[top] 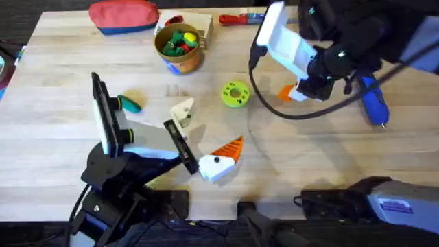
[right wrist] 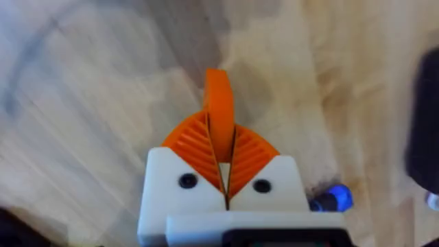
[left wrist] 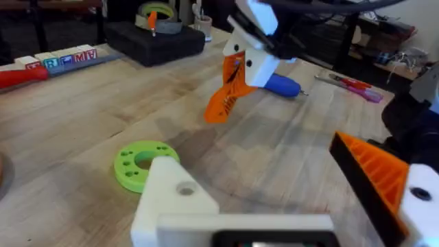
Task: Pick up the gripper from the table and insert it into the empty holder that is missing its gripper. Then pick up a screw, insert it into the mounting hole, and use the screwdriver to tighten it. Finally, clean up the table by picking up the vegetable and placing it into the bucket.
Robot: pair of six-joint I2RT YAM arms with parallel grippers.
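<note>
While the right gripper (right wrist: pixel 223 161) holds the gripper (right wrist: pixel 219 113), the loose orange fin, pinched between its closed ribbed pads with the tip sticking out past them, only the first pick-up looks done; the insertion is, I judge, still to come. The left gripper (left wrist: pixel 274 199) has one finger with an orange fin and one bare white finger, which seems to be the holder (left wrist: pixel 171 199), with its mounting hole (left wrist: pixel 186 189) on the top face; these jaws stand wide apart with nothing between them. The held fin hangs above the table, well ahead of the left jaws. The screwdriver (top: pixel 374 103) lies just beside the right jaws, untouched. The vegetable (top: pixel 129 103) lies on the wood near the left arm, not inside the bucket (top: pixel 179 48), which already has coloured pieces in it. I cannot make out any screw. The right arm covers part of the screwdriver from above.
</note>
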